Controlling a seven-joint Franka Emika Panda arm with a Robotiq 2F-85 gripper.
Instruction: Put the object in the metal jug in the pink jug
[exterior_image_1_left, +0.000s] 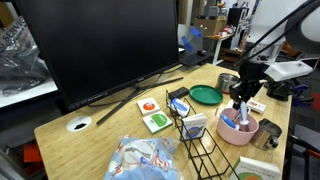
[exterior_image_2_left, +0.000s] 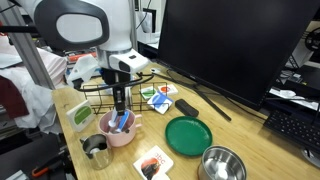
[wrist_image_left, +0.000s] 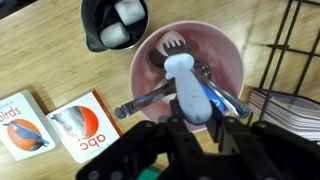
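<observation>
Pale utensil (wrist_image_left: 190, 85) is pinched between the jaws, its far end inside pink jug (wrist_image_left: 236, 58), right below them. A grey-handled tool (wrist_image_left: 150, 100) and a blue one (wrist_image_left: 222, 98) lie in there too, crossing it.

Risks:
- If let go at a lean, the long handle tips over the rim onto the worktop (wrist_image_left: 40, 60).
- If the jaws spread too little, the utensil sticks and lifts back out.
- The jug looks like light plastic, so a sideways nudge shoves it into metal jug (wrist_image_left: 100, 15), just beyond the jaws by the pink rim.
- The wire rack (wrist_image_left: 290, 60) off to one side could snag.
</observation>
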